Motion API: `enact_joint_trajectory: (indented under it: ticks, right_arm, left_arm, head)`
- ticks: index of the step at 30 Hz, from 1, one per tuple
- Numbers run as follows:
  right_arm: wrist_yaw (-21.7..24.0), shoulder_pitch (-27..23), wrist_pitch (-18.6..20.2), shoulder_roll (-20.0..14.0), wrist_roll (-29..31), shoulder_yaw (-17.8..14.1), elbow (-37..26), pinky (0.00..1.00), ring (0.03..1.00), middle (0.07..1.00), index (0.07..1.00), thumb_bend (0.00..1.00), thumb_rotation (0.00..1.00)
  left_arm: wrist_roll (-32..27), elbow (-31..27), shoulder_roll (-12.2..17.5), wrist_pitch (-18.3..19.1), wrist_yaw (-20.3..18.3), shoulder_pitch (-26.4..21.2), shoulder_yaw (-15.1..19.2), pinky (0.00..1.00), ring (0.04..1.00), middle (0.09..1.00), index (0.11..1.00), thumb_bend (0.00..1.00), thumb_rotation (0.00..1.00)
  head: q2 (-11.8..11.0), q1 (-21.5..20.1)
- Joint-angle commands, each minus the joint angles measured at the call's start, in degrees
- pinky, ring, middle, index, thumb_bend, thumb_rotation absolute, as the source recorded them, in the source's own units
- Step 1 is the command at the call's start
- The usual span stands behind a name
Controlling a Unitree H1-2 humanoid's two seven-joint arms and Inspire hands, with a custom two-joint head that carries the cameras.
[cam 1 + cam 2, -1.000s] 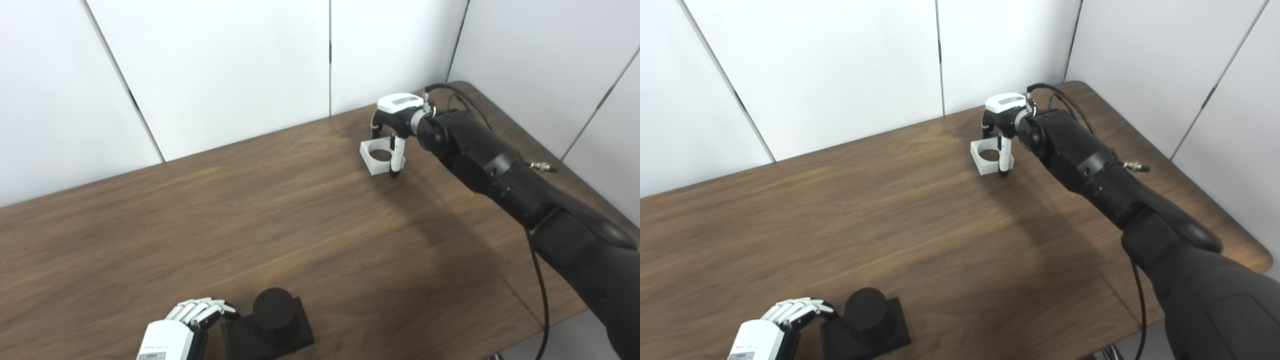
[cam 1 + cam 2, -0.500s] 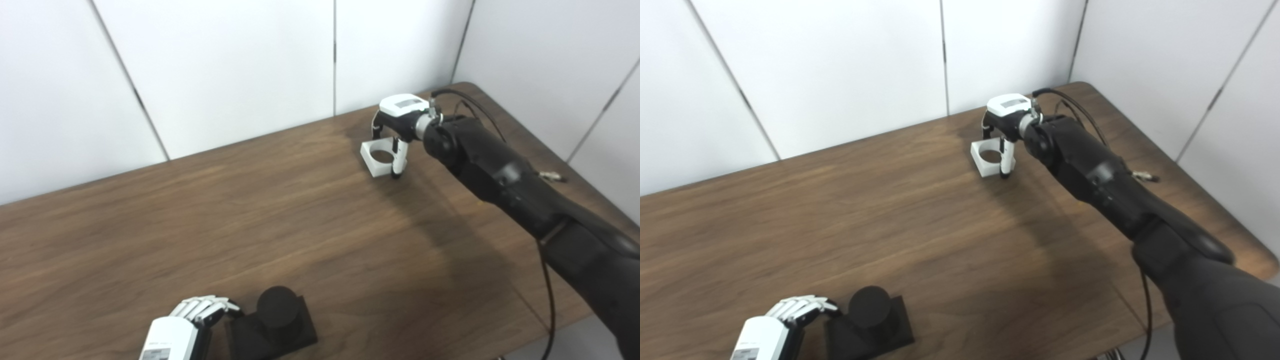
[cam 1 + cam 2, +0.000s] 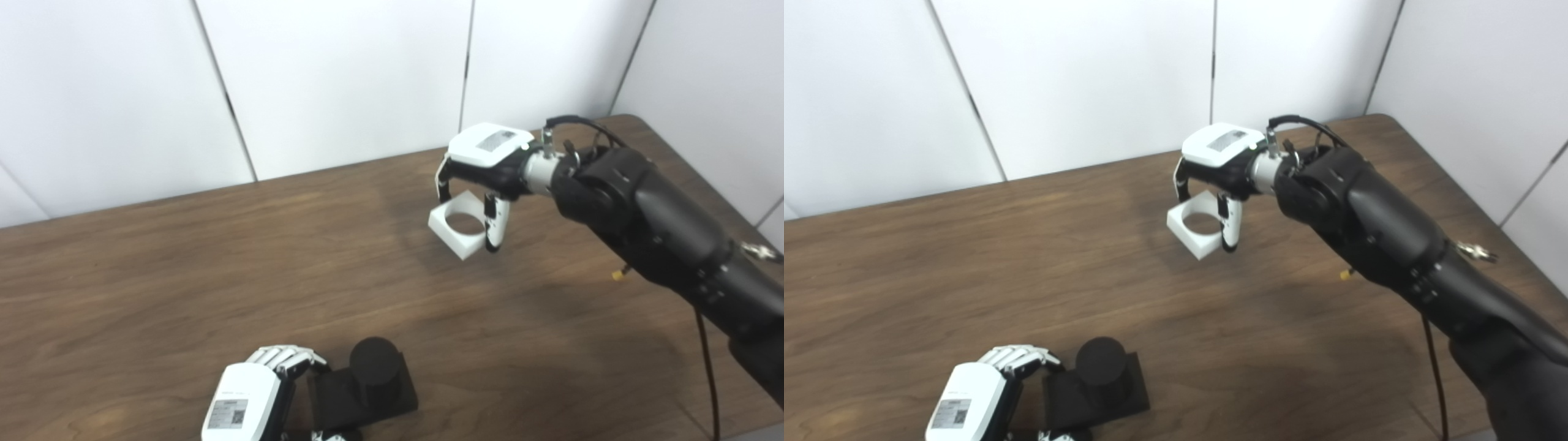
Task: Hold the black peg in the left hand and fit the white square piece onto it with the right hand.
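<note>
Left eye view: the right hand (image 3: 484,165) reaches in over the far part of the wooden table (image 3: 184,257), its dark arm (image 3: 661,226) running back to the picture's right edge. Its fingers are closed around the white square piece (image 3: 460,224), one white finger (image 3: 495,225) lying down the piece's near right side and a dark one on its far left side. The piece has a round hole through it and sits tilted, lifted clear of the tabletop, with a soft shadow under it on the wood. At the near edge, the left hand (image 3: 257,401) is at the left side of the black peg (image 3: 373,367), a short upright cylinder on a square black base (image 3: 364,398). Its fingers curl over the base's left edge, gripping it there. The peg and the white piece are well apart.

Right eye view: the same scene shows from a little to the side. The right hand (image 3: 1216,160) holds the white square piece (image 3: 1199,229) in the air, the round hole open toward the camera. A thin cable (image 3: 1434,380) hangs along the arm toward the bottom edge. The left hand (image 3: 980,392) grips the base (image 3: 1096,398) at its left side, with the black peg (image 3: 1100,362) standing upright on it near the table's front edge. White wall panels (image 3: 1078,79) stand behind the table.
</note>
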Motion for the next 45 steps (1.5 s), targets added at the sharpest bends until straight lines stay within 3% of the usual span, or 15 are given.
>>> enact_joint_trajectory:
  ticks: [1, 8, 19, 31, 45]
  right_arm:
    - [1.5, -2.2, 0.4, -0.9, 0.7, -2.2, -5.3, 0.91, 0.877, 0.786, 0.484, 0.52, 0.13]
    - [7.7, -1.2, 3.1, 3.7, 1.6, -2.5, -15.7, 0.91, 0.889, 0.796, 0.484, 0.52, 0.13]
    - [13.6, -0.7, 2.4, 10.8, -0.3, -1.4, -22.7, 0.9, 0.898, 0.779, 0.483, 0.52, 0.13]
    - [17.8, 0.6, 1.7, 15.5, -2.0, -1.1, -25.0, 0.96, 0.917, 0.789, 0.483, 0.52, 0.13]
    - [15.4, 3.7, -1.2, 16.7, -1.6, -1.1, -21.2, 0.96, 0.916, 0.78, 0.484, 0.52, 0.13]
  left_arm:
    - [2.8, 0.8, 0.1, 1.9, -2.6, 0.1, -0.7, 0.73, 0.71, 0.679, 0.486, 0.52, 0.05]
    - [3.4, 0.5, -0.4, 3.0, -3.7, -0.7, -1.3, 0.74, 0.714, 0.683, 0.486, 0.52, 0.05]
    - [3.8, 0.4, -0.8, 4.2, -5.1, -1.9, -1.8, 0.75, 0.724, 0.687, 0.486, 0.52, 0.05]
    - [4.3, -0.9, -1.1, 5.4, -6.4, -2.1, -2.0, 0.75, 0.727, 0.69, 0.486, 0.52, 0.05]
    - [4.2, -1.2, -1.2, 5.2, -6.4, -2.3, -2.1, 0.74, 0.722, 0.686, 0.485, 0.52, 0.05]
  head:
    - [0.1, 0.1]
    - [2.0, 1.1]
    - [4.2, 1.9]
    - [5.7, 1.7]
    - [6.3, 1.7]
